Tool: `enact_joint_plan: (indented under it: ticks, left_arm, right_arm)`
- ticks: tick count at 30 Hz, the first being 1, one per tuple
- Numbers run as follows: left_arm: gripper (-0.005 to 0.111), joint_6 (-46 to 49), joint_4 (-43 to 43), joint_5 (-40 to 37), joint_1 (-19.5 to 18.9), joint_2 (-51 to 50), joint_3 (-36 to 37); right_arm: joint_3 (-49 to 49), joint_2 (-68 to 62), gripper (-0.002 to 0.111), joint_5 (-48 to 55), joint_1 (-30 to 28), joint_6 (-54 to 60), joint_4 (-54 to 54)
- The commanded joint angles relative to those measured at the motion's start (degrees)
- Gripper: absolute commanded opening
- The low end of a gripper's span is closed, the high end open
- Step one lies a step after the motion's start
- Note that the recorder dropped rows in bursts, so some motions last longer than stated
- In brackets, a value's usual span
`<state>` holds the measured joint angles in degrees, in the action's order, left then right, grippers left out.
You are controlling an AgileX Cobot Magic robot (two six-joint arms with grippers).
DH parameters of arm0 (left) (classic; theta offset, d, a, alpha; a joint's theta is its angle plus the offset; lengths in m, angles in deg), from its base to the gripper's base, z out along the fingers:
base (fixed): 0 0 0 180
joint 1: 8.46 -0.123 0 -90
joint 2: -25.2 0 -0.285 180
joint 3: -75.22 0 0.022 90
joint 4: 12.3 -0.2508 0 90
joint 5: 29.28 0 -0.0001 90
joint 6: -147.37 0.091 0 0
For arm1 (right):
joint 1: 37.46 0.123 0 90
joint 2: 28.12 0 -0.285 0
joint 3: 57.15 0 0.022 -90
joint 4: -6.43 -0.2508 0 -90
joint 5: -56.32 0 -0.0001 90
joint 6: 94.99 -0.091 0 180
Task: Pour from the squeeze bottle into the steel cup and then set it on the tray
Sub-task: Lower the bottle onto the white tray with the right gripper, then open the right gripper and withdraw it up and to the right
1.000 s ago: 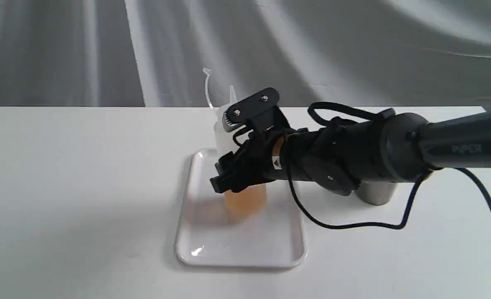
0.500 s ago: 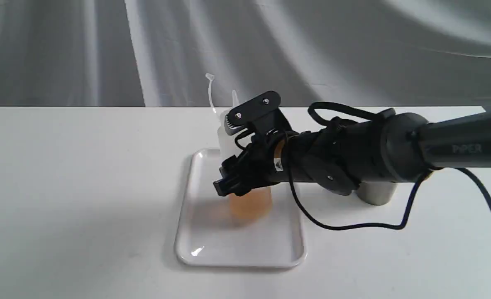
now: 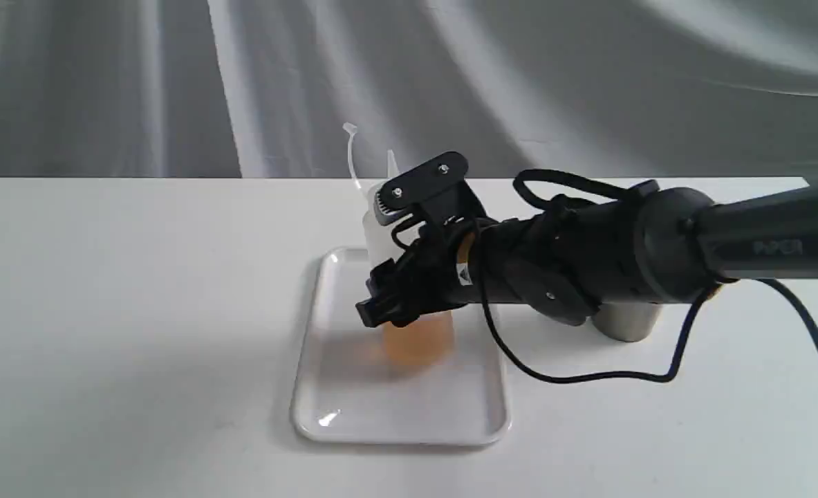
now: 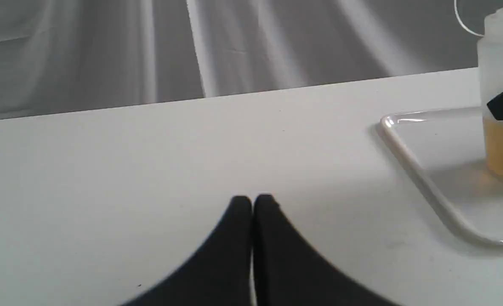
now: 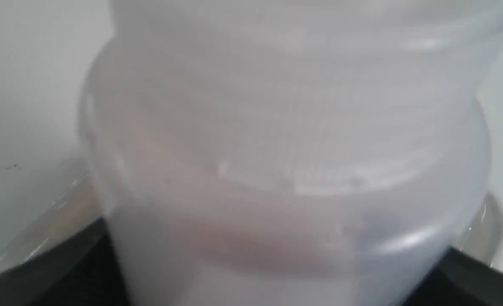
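Gripping the squeeze bottle (image 3: 417, 340) with my right gripper (image 3: 396, 249) right now, jaws clamped on its sides about halfway up, one finger on each side. My right arm comes in from the right side of the exterior view and reaches across to the middle. My right wrist camera is basically useless: the cloudy plastic body fills most of the shot, with my dark fingers (image 5: 51, 272) poking in at two corners.

The bottle sits close to upright on the tray (image 3: 353, 415), toward the tray's far half, nozzle (image 3: 390, 162) pointing up and the thin cap strap (image 3: 348, 149) curling beside it. Its bottom looks like it's down on the tray surface, though I can't swear to contact. Orange-amber liquid fills roughly the lower third.

The steel cup (image 3: 628, 325) stands on the white table (image 3: 139, 311) off to the right of the tray, not touching it. My arm covers most of it, so only the lower part shows. A black cable (image 3: 588, 375) droops from the arm above the table between tray and cup.

My left gripper (image 4: 252, 204) has its jaws pressed together with nothing in them, well off to the side of the tray.
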<state>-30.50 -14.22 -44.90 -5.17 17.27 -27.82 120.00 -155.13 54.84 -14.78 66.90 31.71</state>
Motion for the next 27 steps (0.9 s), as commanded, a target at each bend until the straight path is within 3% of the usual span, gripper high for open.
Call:
enact_joint_plan:
  ticks: [1, 4, 7, 27]
  left_arm:
    - [0.000, -0.2, 0.0, 0.4, 0.3, 0.1, 0.3]
    - [0.000, -0.2, 0.0, 0.4, 0.3, 0.1, 0.3]
    - [0.000, -0.3, 0.0, 0.4, 0.3, 0.1, 0.3]
    - [0.000, -0.1, 0.0, 0.4, 0.3, 0.1, 0.3]
  right_arm:
    - [0.4, 0.8, 0.070, -0.8, 0.1, 0.3, 0.0]
    - [0.4, 0.8, 0.086, -0.8, 0.1, 0.3, 0.0]
    - [0.4, 1.0, 0.092, -0.7, 0.1, 0.3, 0.0]
    - [0.1, 12.6, 0.092, 4.7, -0.6, 0.1, 0.9]
